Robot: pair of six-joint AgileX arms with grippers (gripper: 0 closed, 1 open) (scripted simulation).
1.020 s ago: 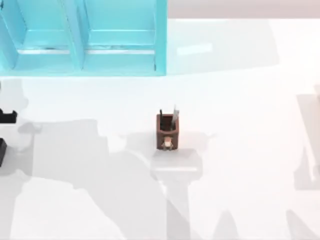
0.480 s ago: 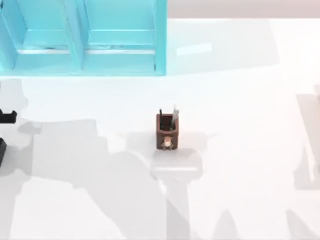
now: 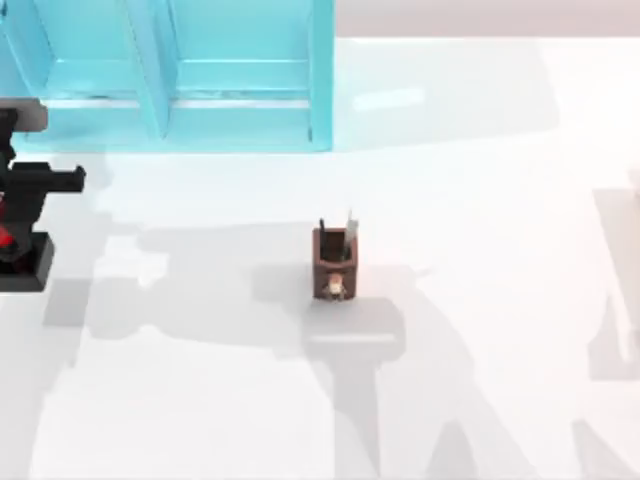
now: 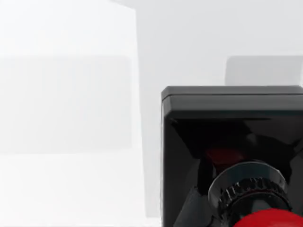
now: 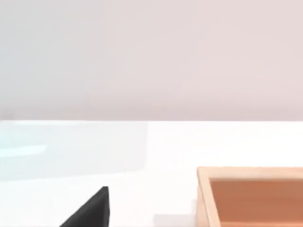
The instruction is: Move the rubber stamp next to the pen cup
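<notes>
The rubber stamp [image 3: 22, 258] is held up by the left gripper at the far left of the top view, well apart from the pen cup [image 3: 334, 262] near the table's centre. Its square black base [image 4: 232, 109] points away from the wrist camera, the red knob [image 4: 265, 220] toward it; the long axis therefore follows the left gripper [image 3: 20, 215]. That fits the grasp by the knob end for carrying rightward. The jaws are clenched on the stamp. A blue shelf unit [image 3: 170, 80] stands behind.
</notes>
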